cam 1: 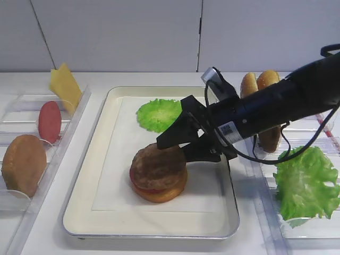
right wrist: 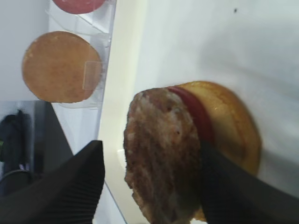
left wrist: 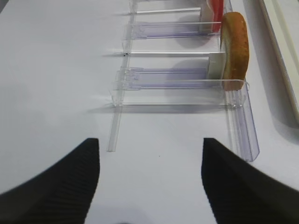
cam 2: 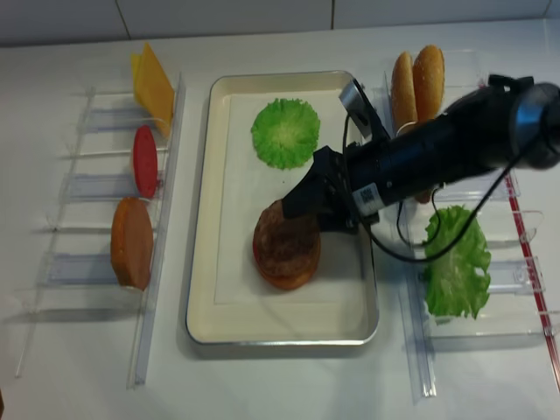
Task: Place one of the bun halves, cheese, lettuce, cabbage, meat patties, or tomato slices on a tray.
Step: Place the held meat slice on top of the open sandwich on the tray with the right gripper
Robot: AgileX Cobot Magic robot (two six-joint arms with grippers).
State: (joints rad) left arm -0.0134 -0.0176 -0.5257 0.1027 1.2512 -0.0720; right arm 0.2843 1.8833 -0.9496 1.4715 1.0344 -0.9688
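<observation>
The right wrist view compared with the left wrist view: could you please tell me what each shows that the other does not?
Only the right wrist view shows the patty lying on a tomato slice and a bun half on the tray, between the open right tool.

Only the left wrist view shows the open left tool over bare table.

Both show the left rack, with its upright bun and a red slice beyond it.

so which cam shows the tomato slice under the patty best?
Right wrist: the tomato slice shows as a clear red band between meat patty and bun half. The first exterior high view catches only a red sliver; in the realsense view it is barely visible; left wrist misses the stack.
</observation>
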